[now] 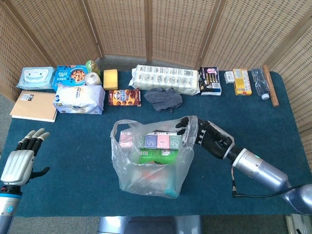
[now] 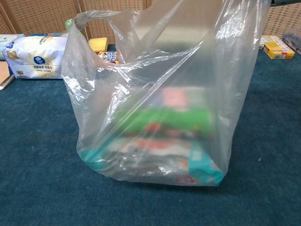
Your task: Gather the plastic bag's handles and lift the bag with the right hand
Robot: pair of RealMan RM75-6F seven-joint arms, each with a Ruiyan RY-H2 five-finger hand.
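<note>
On the surface (image 1: 73,146), right hand (image 1: 207,138) gripping the bag (image 1: 151,156) handle; left hand (image 1: 22,158) open, empty, well apart.

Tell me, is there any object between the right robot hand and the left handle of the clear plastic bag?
No separate object. The right robot hand holds the clear plastic bag at its right handle; the left handle stands across the open mouth, above the groceries inside.
</note>
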